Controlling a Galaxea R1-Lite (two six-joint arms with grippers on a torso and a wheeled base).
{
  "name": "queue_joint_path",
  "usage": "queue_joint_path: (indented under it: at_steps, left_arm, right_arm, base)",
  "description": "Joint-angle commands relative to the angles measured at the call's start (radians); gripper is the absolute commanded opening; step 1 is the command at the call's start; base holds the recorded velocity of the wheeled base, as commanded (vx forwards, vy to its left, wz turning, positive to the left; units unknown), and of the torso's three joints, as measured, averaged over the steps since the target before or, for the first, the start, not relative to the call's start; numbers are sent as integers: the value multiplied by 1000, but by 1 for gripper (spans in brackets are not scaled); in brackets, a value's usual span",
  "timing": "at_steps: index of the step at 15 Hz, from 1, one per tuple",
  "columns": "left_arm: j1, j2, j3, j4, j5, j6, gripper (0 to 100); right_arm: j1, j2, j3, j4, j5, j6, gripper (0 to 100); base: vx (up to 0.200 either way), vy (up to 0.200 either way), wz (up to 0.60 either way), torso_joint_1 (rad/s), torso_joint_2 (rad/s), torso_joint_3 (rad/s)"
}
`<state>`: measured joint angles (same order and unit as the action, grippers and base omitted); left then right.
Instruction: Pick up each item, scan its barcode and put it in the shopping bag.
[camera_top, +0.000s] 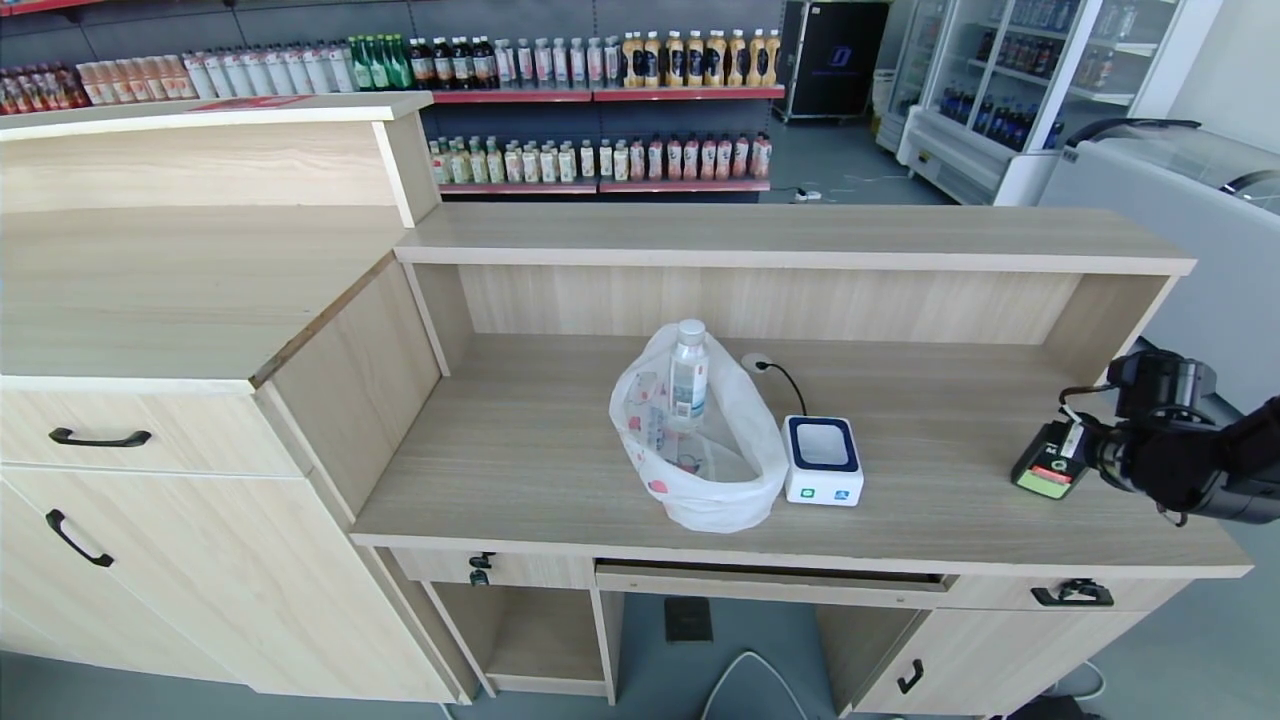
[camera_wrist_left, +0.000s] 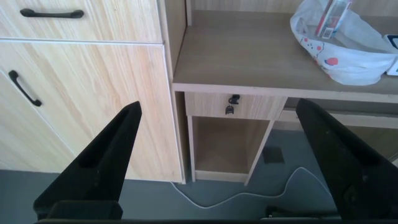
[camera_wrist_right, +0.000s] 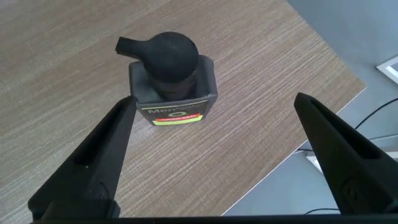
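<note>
the right gripper hangs over the dark pump bottle, its fingers spread wide on either side and touching nothing. the bottle seems to stand upright on the wooden counter, far to the right and close to the counter's right edge. that is the main risk: if one finger meets the bottle before the other, it may tip the bottle or push it toward the edge. a grip on the rounded pump head would probably slip, so the flat body looks like the safer place to close on. its label faces the near side, so the bottle will likely need turning to show its barcode.

the scanner sits between the bottle and the shopping bag, just right of the bag, with its cable running off to the far side. the bag is soft and slumped. a clear bottle already stands in it, so a careless drop could knock that over or fold the rim shut. the raised ledge runs along the far side.

the left gripper is held high on the left in front of the counter, fingers apart and empty, well clear of the bag.
</note>
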<state>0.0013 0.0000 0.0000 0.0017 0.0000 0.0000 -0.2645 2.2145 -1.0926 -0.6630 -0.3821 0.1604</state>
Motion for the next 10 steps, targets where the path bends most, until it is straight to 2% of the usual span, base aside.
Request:
queue_joint_path:
  at_steps: [1,2,5,8,9,10]
  left_arm:
    - [0,2,0,0,0,0,100]
    - [0,2,0,0,0,0,100]
    - [0,2,0,0,2,0,100]
    - [0,2,0,0,0,0,100]
    - [0,2,0,0,0,0,100]
    - [0,2,0,0,0,0,100]
  right_arm:
    - [1,-1,6,5,2,-16,100]
    - [-9,1,16,6,5,-70,100]
    - [-73,21,-1,-3,34,-368,100]
    - [-145,42,-93,10,249,-645,100]
    - [-164,50,-127,36,342,-710,100]
    - [-170,57,-153,77,390,-737,100]
  base:
    - [0,0,0,0,0,0]
    - [0,0,0,0,0,0]
    - [0,0,0,0,0,0]
    - [0,0,0,0,0,0]
    - [0,0,0,0,0,0]
    - [0,0,0,0,0,0]
